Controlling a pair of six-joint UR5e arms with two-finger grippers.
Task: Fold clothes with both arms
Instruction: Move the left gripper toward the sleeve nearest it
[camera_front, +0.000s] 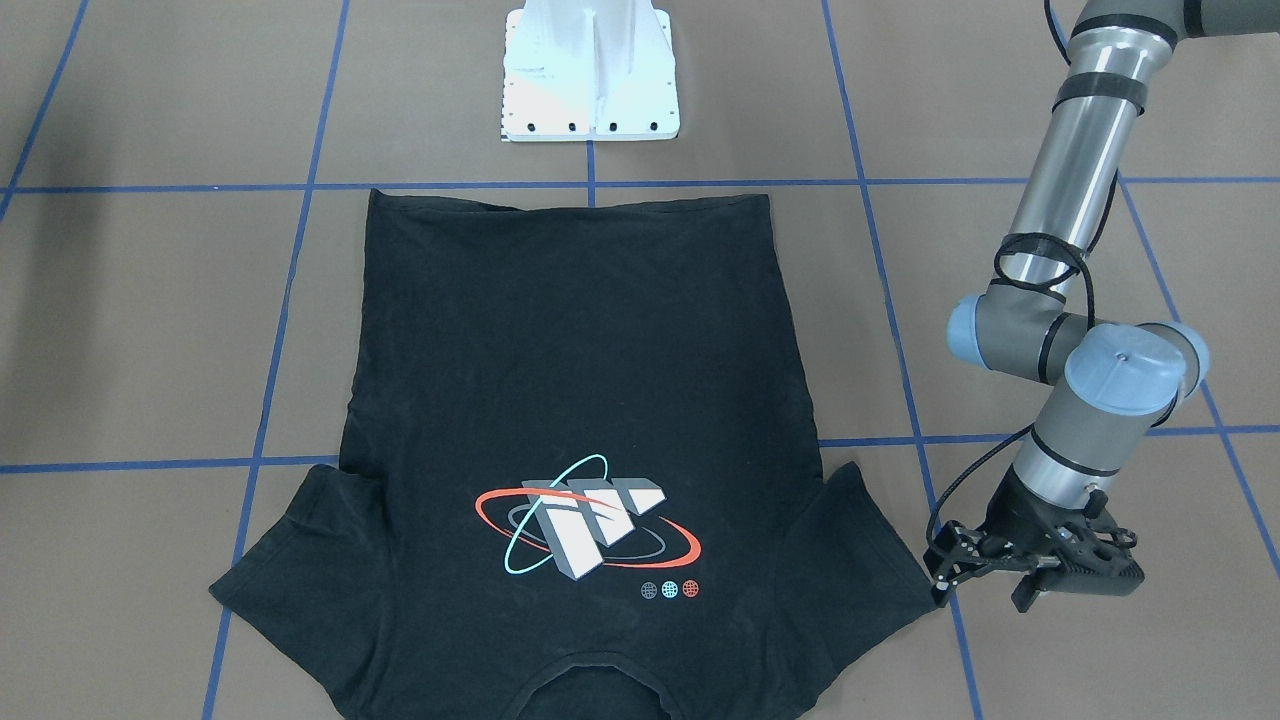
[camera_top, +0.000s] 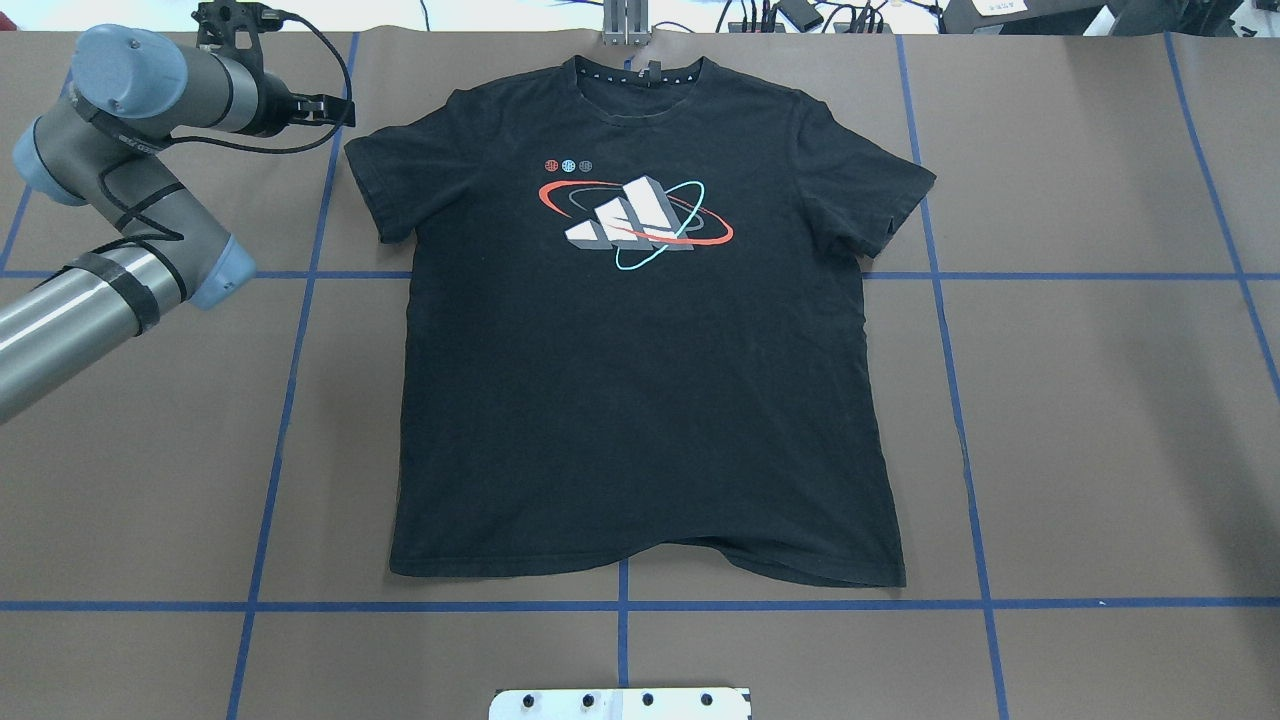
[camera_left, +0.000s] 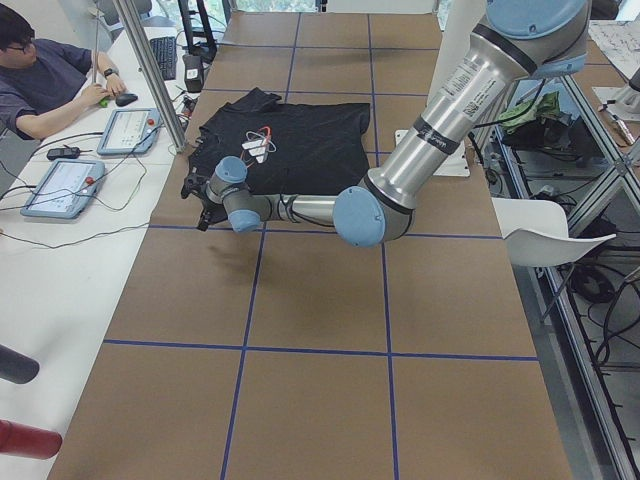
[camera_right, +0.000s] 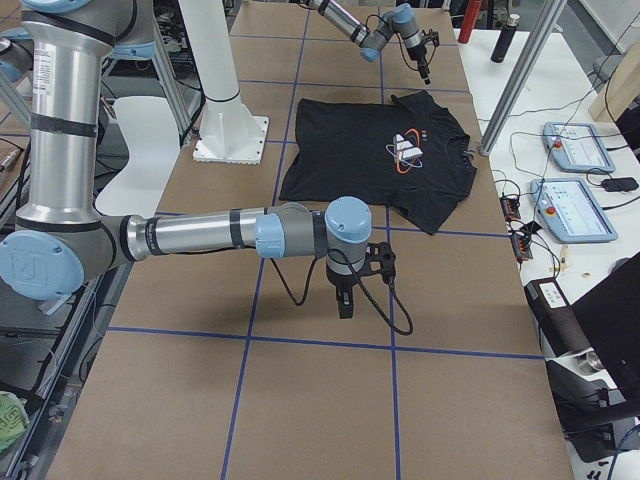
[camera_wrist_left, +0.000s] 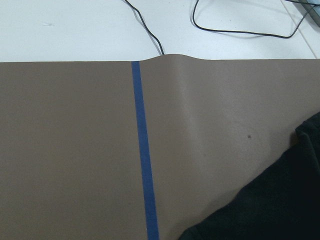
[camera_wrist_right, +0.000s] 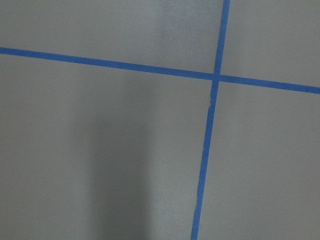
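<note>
Right end effector (camera_right: 343, 306) hangs over the tabletop (camera_top: 1100, 400), well apart from the T-shirt (camera_top: 640, 400); it is empty, but I cannot tell whether it is open or closed. Flat mid-tabletop, logo (camera_top: 640, 215) up, the shirt looks light and limp: pinch at sleeve (camera_top: 385, 190) and hem (camera_top: 480, 566). Beyond, left end effector (camera_front: 1030, 585) hovers beside that sleeve, empty, whether open or closed unclear.

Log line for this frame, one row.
shirt flat, logo up, unfolded | left gripper beside sleeve, holding nothing | right gripper far from shirt

We see the T-shirt (camera_top: 630, 400) flat on the table (camera_top: 1100, 420), before the pedestal (camera_front: 590, 80); the left gripper (camera_front: 1000, 578) is just beside it.
</note>
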